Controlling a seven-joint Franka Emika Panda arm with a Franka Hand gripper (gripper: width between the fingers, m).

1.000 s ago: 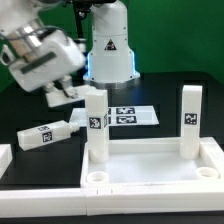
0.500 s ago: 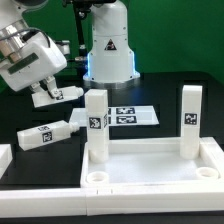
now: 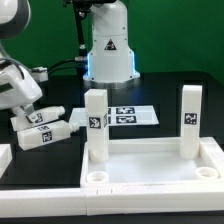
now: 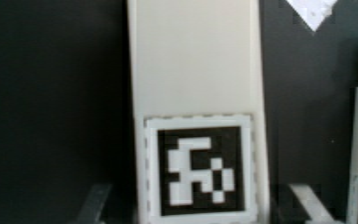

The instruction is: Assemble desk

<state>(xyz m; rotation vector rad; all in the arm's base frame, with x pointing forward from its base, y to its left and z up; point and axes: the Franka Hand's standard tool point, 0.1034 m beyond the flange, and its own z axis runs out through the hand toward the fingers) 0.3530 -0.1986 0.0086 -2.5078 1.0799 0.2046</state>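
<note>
The gripper (image 3: 36,120) stands closed, a finger (image 4: 98,203) down each side of a loose desk leg (image 3: 46,135), with the leg pinched between them. That leg lies flat on the black table (image 3: 170,95), off the desk top's (image 3: 150,170) far corner on the exterior view's left. Its long axis runs roughly along the top's near rim, and its tagged end lies between the fingers. Two upright legs (image 3: 95,125) stand in the top's far corners

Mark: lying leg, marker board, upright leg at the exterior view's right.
lying leg (image 3: 45,136): exterior view, on its tag.
marker board (image 3: 148,115): exterior view, its bare end.
upright leg at the exterior view's right (image 3: 190,117): exterior view, on its tag.
</note>
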